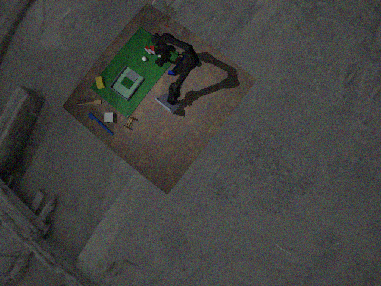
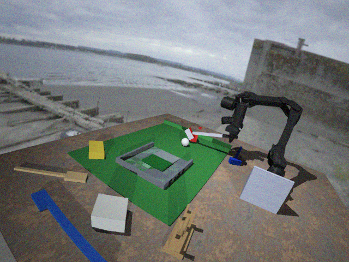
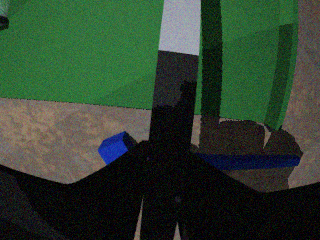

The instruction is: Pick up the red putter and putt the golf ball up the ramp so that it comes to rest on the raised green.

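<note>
My gripper (image 2: 230, 137) (image 3: 159, 149) is shut on the dark grip of the red putter (image 1: 152, 48) (image 2: 193, 138) (image 3: 180, 25). Its white shaft reaches out from the fingers over the green mat (image 1: 122, 55) (image 2: 126, 143) (image 3: 75, 55). The red and white head is close to the white golf ball (image 1: 144, 58) (image 2: 185, 141), on the side away from the raised green, with a small gap. Whether the head touches the mat is unclear. The raised green (image 1: 127, 82) (image 2: 156, 162) sits inside a grey walled frame (image 1: 134, 93) (image 2: 164, 183); no ball is on it.
A blue putter (image 1: 171, 72) (image 2: 235, 161) (image 3: 250, 161) lies beside the mat near my arm. A yellow block (image 1: 100, 82) (image 2: 96, 149), wooden mallet (image 1: 97, 102) (image 2: 76, 176), white block (image 1: 108, 117) (image 2: 109, 211), long blue club (image 1: 101, 124) (image 2: 64, 222) and wooden rack (image 2: 176, 243) stand around the far end.
</note>
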`<state>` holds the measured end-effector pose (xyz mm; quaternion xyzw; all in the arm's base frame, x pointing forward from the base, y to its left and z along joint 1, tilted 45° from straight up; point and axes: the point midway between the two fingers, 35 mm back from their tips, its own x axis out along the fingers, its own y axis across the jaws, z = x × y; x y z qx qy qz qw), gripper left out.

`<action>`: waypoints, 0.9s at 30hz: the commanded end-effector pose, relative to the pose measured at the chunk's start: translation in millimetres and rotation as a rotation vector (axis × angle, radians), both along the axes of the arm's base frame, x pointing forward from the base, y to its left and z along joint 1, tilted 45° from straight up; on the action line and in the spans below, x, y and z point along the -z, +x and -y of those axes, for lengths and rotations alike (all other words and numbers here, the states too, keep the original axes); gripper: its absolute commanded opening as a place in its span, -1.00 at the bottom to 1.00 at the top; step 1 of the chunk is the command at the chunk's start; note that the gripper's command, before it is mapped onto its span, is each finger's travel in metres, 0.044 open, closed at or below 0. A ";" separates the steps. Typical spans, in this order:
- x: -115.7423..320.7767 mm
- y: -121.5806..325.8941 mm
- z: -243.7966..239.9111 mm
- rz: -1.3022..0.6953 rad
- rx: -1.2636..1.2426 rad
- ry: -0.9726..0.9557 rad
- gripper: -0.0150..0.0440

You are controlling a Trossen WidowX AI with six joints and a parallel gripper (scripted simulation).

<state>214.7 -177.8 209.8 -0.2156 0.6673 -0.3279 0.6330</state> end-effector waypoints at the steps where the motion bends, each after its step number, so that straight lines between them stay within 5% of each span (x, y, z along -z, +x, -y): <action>1: 4.8 -0.4 2.8 0.001 -0.007 0.003 -0.49; 21: 10.1 -1.9 7.0 -0.004 0.001 0.001 -0.49; 27: 65.9 11.6 -43.3 -0.001 -0.005 0.015 -0.49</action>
